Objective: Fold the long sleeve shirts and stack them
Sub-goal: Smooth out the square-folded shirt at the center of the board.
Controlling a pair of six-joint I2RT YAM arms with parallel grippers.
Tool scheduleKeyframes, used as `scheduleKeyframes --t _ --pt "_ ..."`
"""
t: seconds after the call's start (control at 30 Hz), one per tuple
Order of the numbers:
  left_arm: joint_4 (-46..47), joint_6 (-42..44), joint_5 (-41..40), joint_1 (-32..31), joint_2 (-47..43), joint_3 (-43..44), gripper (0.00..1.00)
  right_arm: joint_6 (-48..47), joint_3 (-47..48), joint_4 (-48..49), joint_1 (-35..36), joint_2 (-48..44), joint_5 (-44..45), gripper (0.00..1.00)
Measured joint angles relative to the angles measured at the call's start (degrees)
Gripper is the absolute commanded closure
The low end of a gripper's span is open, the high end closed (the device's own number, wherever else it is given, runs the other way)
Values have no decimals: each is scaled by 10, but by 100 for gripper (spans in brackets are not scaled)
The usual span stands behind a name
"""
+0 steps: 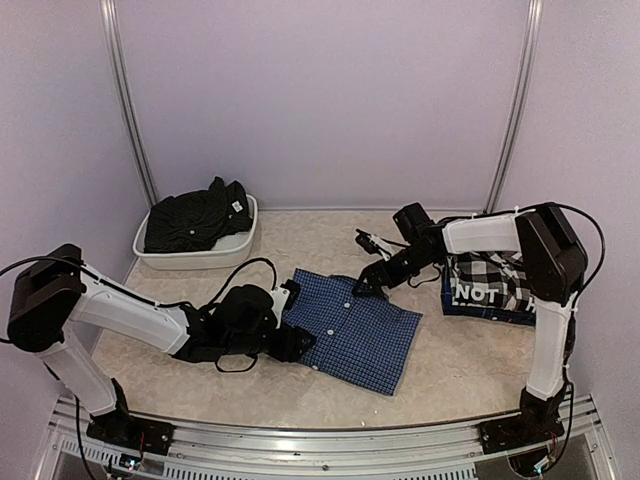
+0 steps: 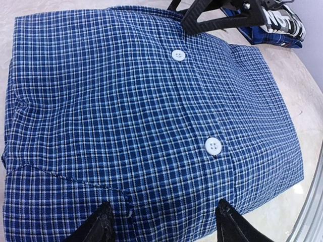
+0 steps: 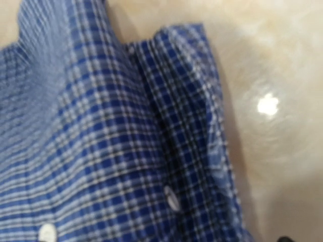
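- Now the blue shirt (image 1: 365,340) lies folded, its button line running from the left gripper (image 1: 298,342) toward the right gripper (image 1: 365,285).
- The left jaws stand apart at the shirt's left edge, cloth spanning the gap.
- The right gripper sits at its far edge. Those jaws are apart.
- The black-and-white check shirt (image 1: 490,280) lies folded to its right, and the black shirt (image 1: 195,218) sits in a tub (image 1: 215,258) to its far left.
- Stacking likely means carrying it rightward, and the right arm is nearer that pile.

Pale lilac walls (image 1: 320,100) are joined by 2 metal strips (image 1: 130,110) at upper left and upper right. A beige marbled counter (image 1: 460,370) is edged by an aluminium rail (image 1: 330,440) along the bottom.
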Motion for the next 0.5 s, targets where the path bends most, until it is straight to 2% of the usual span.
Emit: scheduleKeyframes --t 0.23,0.5 --pt "-4 2 -18 -2 -14 0 34 2 -1 3 -25 -29 -9 3" --pt "-4 2 -21 -2 -26 0 33 16 14 6 -33 7 -75 6"
